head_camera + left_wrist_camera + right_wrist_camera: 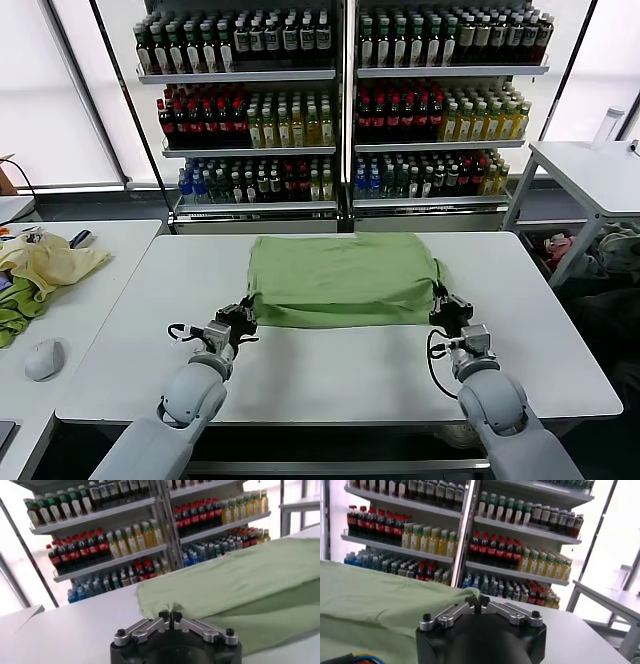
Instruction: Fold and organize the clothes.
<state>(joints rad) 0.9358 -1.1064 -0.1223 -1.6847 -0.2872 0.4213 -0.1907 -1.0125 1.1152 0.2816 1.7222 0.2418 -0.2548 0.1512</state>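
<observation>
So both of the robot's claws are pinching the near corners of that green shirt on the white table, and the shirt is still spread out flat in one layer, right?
Not quite. The shirt is already folded over on itself: the left wrist view shows an upper layer lying on a lower one. The rest holds: the left gripper and right gripper each pinch a near corner on the white table.

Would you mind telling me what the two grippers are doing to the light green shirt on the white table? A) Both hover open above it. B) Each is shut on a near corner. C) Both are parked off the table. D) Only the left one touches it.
B: the left gripper and right gripper each pinch a near corner of the shirt.
</observation>
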